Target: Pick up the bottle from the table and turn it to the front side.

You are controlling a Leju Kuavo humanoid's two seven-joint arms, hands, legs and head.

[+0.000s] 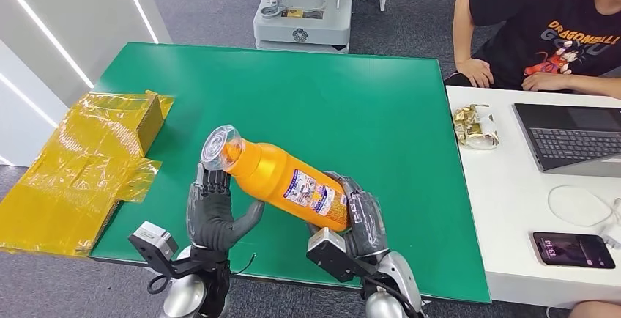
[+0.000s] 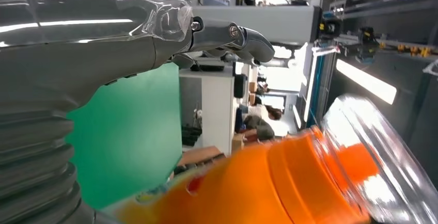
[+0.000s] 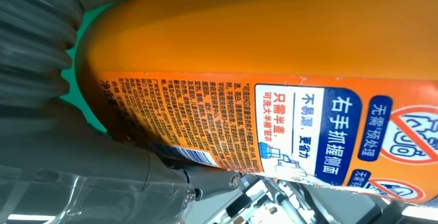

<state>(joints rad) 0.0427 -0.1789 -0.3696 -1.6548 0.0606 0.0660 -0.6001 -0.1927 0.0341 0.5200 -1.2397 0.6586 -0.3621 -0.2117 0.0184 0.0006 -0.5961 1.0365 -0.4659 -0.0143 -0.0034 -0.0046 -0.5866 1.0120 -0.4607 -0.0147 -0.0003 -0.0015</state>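
Left hand [image 1: 212, 215] open, fingers [image 1: 210, 182] upright just under clear cap [image 1: 222, 146], contact unclear. Orange bottle [image 1: 285, 182] tilted above green table [image 1: 351, 98], base gripped in right hand [image 1: 359, 223], fingers wrapped around label end.

Both silver arms are seen entering from the lower edge of the head view. The right hand [image 1: 360, 219] is wrapped around the base end of the bottle [image 1: 282, 177], which is held tilted above the table — label side turned upward. The left hand [image 1: 212, 212] is raised beside the bottle's neck, palm toward it, fingers upright and apart; whether contact is made cannot be told.
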